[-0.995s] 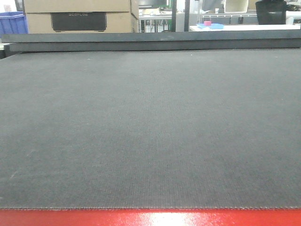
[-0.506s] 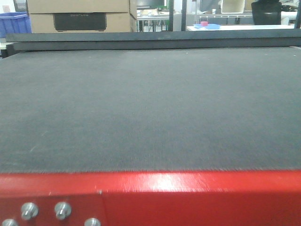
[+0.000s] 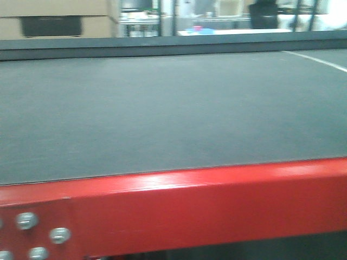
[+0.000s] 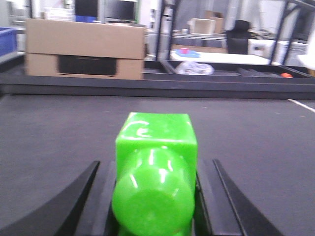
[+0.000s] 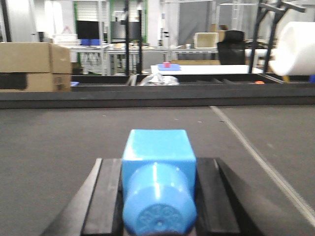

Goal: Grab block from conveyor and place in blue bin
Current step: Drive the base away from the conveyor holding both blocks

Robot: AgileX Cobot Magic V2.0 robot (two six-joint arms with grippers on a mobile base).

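The conveyor's dark grey belt (image 3: 162, 108) fills the front view, edged by its red frame (image 3: 190, 200) along the bottom. No gripper shows in that view. In the left wrist view my left gripper (image 4: 155, 169) is shut on a glossy green block (image 4: 156, 140), held just above the belt (image 4: 49, 132). In the right wrist view my right gripper (image 5: 157, 169) is shut on a blue block (image 5: 156, 145) above the belt (image 5: 59, 137). A corner of a blue bin (image 4: 7, 42) shows at the far left, beyond the belt.
A cardboard box (image 4: 83, 49) stands behind the belt's far dark rail. A white table (image 4: 221, 58) with small pink and blue items is further back. A white roll (image 5: 295, 46) hangs at the right. A white line (image 5: 256, 157) crosses the belt. Bolts (image 3: 27, 221) stud the frame.
The front view has drawn back from the belt and swung. The red frame has risen and fills more of the bottom; the cardboard box has slid left.
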